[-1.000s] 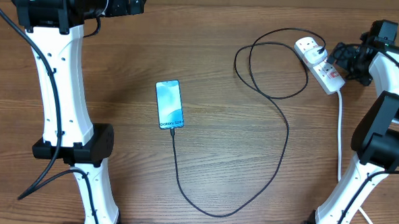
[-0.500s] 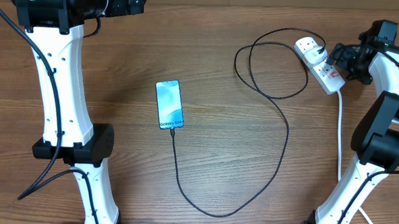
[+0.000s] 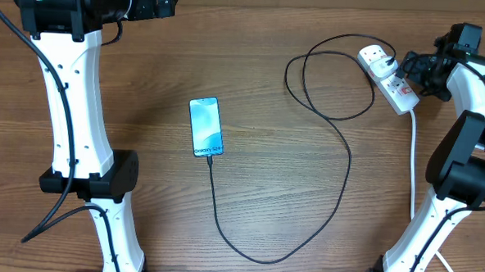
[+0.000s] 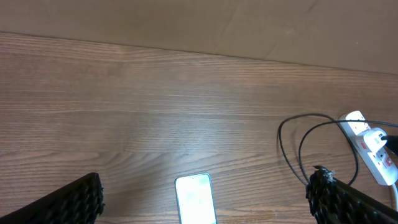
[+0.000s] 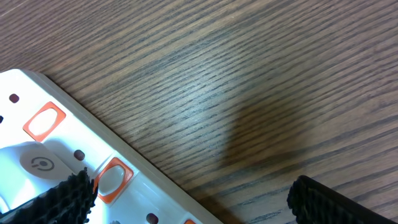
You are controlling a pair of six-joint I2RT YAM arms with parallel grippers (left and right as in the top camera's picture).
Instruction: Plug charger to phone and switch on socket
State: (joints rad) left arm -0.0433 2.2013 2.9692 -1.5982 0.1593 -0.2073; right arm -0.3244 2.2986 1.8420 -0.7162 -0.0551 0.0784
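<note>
The phone (image 3: 206,127) lies flat mid-table with its blue screen up; it also shows in the left wrist view (image 4: 195,198). The charger's black cable (image 3: 341,140) runs from the phone's near end in a long loop to its plug in the white socket (image 3: 388,77) at the far right. My right gripper (image 3: 409,68) is open and hovers low over the socket, one fingertip next to a red switch (image 5: 112,180). My left gripper (image 4: 205,202) is open, high above the table at the far left.
The socket's thick white cord (image 3: 413,160) runs down the right side next to the right arm's base. The left arm's base (image 3: 101,179) stands left of the phone. The table's far edge (image 4: 186,51) shows in the left wrist view.
</note>
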